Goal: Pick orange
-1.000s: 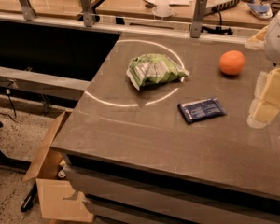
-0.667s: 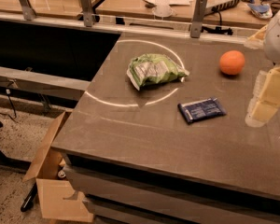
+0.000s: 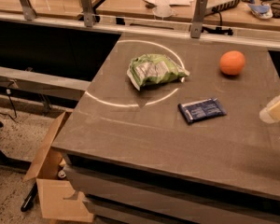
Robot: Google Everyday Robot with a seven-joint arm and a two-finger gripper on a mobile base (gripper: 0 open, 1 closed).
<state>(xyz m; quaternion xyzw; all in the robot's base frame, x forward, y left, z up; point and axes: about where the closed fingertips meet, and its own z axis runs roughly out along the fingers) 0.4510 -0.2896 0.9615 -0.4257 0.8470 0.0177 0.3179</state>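
Observation:
The orange [image 3: 232, 62] is a small round bright-orange fruit. It rests on the dark grey table [image 3: 144, 134] near the far right corner. Only a cream-coloured part of my gripper [image 3: 275, 109] shows, at the right edge of the camera view. It hangs over the table's right side, nearer to me than the orange and well apart from it. It holds nothing that I can see.
A crumpled green snack bag [image 3: 155, 70] lies mid-table inside a white painted ring. A dark blue packet [image 3: 202, 110] lies between the bag and the gripper. An open cardboard box [image 3: 53, 183] stands on the floor at the table's left front. A railing with metal posts [image 3: 199, 17] runs behind the table.
The arm has drawn off to the right and slightly down. Its white upper part has left the view and only the gripper's cream tip remains. The objects have not moved.

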